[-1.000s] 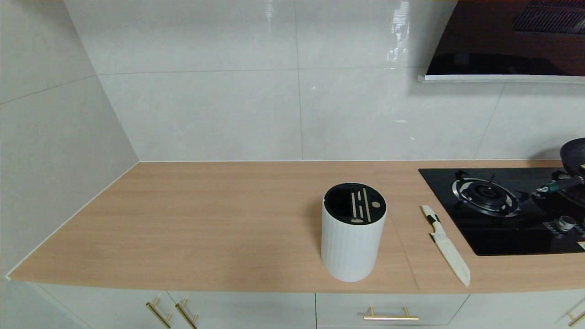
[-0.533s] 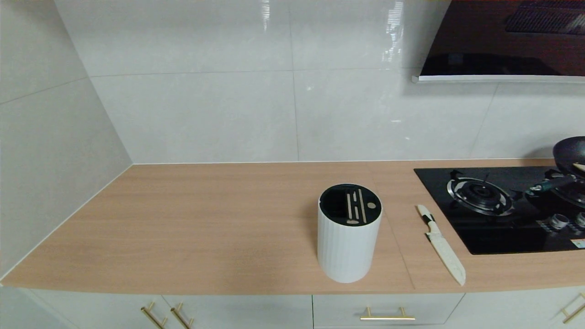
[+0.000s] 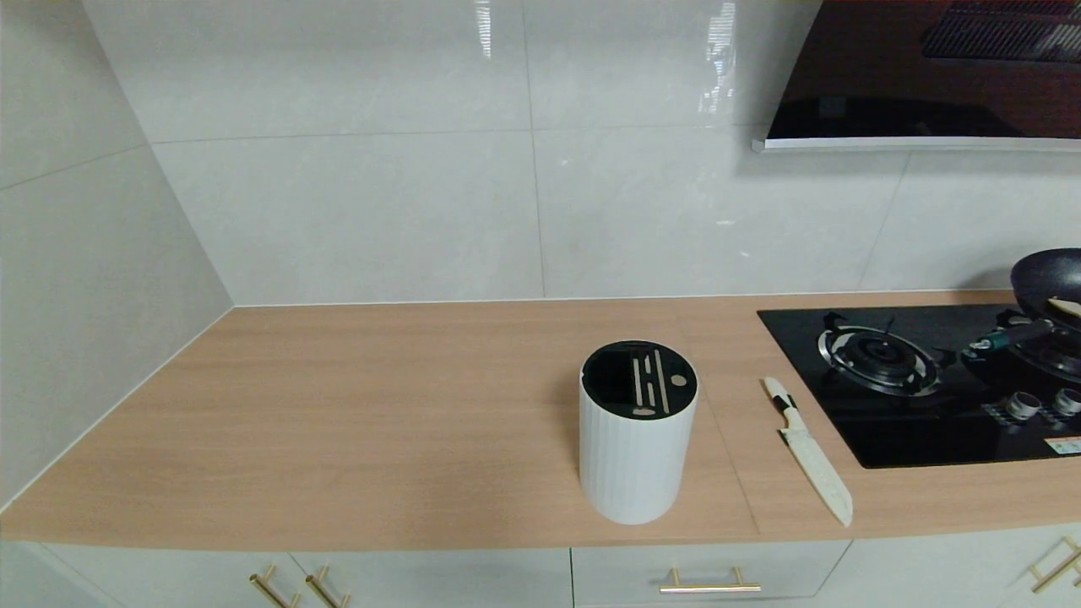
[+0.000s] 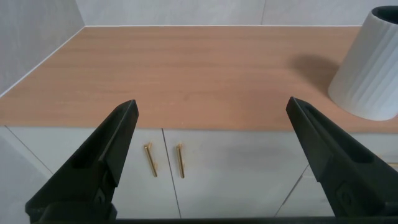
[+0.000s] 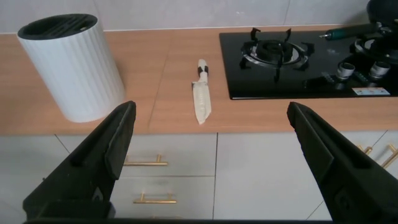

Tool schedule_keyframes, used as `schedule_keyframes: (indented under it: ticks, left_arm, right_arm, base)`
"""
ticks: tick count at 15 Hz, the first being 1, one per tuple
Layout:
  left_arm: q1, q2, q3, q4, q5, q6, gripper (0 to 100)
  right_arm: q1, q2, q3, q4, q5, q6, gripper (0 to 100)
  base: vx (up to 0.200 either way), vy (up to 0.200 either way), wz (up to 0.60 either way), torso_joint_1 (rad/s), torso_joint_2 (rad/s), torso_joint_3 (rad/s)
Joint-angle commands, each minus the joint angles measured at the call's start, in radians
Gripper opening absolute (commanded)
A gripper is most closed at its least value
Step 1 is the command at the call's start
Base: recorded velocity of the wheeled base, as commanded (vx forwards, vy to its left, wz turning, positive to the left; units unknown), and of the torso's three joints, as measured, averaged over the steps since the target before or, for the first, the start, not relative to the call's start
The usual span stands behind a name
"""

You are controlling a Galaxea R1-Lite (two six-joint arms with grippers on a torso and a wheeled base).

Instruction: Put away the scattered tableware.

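Observation:
A white ribbed knife holder (image 3: pixel 638 431) with a black slotted top stands near the front edge of the wooden counter (image 3: pixel 380 405). A white knife (image 3: pixel 806 450) with a black band on its handle lies flat on the counter to its right, blade toward the front edge. In the right wrist view the holder (image 5: pixel 73 68) and knife (image 5: pixel 202 98) lie beyond my open right gripper (image 5: pixel 208 162), which hangs off the counter front. My left gripper (image 4: pixel 211 162) is open, out in front of the cabinet, with the holder (image 4: pixel 368 65) off to one side.
A black gas hob (image 3: pixel 920 380) with burners and knobs sits right of the knife, a dark pan (image 3: pixel 1047 283) on its far burner. A range hood (image 3: pixel 920 76) hangs above. Tiled walls bound the counter at the back and left. Cabinet doors with gold handles (image 3: pixel 709 583) lie below.
The whole head view has shifted a little, so the camera moved; holder and knife keep their places on the counter.

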Motion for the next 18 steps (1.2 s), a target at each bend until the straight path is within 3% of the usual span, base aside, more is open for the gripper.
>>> schedule_keyframes:
  ticks: [1,4,5,6,8,13,18]
  left_arm:
    - [0.0,0.002,0.0,0.001,0.0,0.0,100]
    - [0.0,0.0,0.0,-0.001,0.0,0.0,100]
    - [0.0,0.002,0.0,0.001,0.0,0.0,100]
    - [0.0,0.002,0.0,0.001,0.0,0.0,100]
    - [0.0,0.002,0.0,-0.001,0.0,0.0,100]
    - [0.0,0.002,0.0,0.001,0.0,0.0,100]
    - [0.0,0.002,0.0,0.001,0.0,0.0,100]
  right_arm:
    - [0.001,0.001,0.0,-0.001,0.001,0.0,100]
    - [0.001,0.004,-0.003,-0.002,0.005,-0.032,100]
    - [0.018,0.07,-0.14,-0.005,0.039,0.016,100]
    - [0.053,0.182,-0.244,0.001,0.059,0.075,100]
    - [0.117,0.466,-0.39,0.002,0.062,0.069,100]
    - [0.108,1.011,-0.548,-0.053,0.045,0.066,100]
    - [0.067,1.482,-0.669,-0.26,0.039,-0.009,100]
  base:
    - [0.0,0.0,0.0,0.0,0.0,0.0]
    - [0.0,0.0,0.0,0.0,0.0,0.0]
    - [0.0,0.0,0.0,0.0,0.0,0.0]
    - [0.0,0.0,0.0,0.0,0.0,0.0]
    - [0.0,0.0,0.0,0.0,0.0,0.0]
    - [0.0,0.0,0.0,0.0,0.0,0.0]
    - [0.0,0.0,0.0,0.0,0.0,0.0]
